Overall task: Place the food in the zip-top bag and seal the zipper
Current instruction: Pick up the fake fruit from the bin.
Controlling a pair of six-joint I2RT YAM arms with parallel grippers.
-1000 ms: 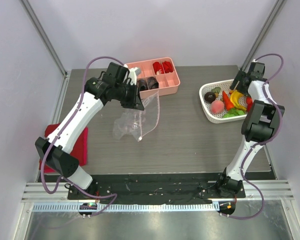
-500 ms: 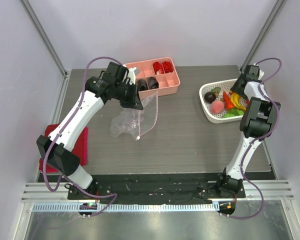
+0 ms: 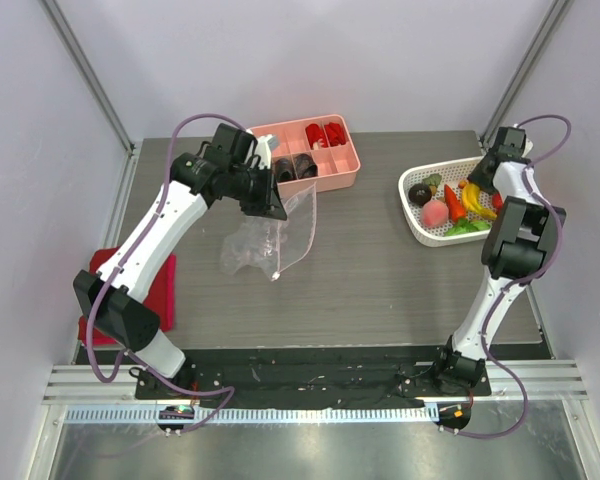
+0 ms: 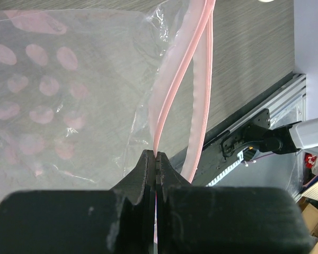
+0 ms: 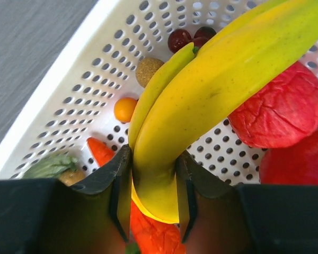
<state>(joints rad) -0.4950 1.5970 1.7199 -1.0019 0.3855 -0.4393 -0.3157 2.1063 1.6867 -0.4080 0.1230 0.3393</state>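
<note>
My left gripper (image 3: 278,200) is shut on the pink zipper strip (image 4: 172,90) of the clear zip-top bag (image 3: 270,240) and holds it up; the bag hangs down to the table with its mouth parted. In the left wrist view the jaws pinch one lip of the strip (image 4: 155,156). My right gripper (image 3: 480,190) is over the white mesh basket (image 3: 417,225) at the right, shut on a yellow toy banana (image 5: 217,90). Under it lie a red wrinkled fruit (image 5: 278,108), an orange carrot (image 5: 99,151), a small orange ball (image 5: 125,108) and dark cherries (image 5: 188,37).
A pink compartment tray (image 3: 315,155) with red and black items stands behind the bag. A red cloth (image 3: 165,290) lies at the table's left edge. The basket also holds a peach piece (image 3: 435,212) and a dark piece (image 3: 419,194).
My right wrist has moved slightly down over the basket. The bag has sagged a little lower and leftward. The left gripper keeps its hold.
</note>
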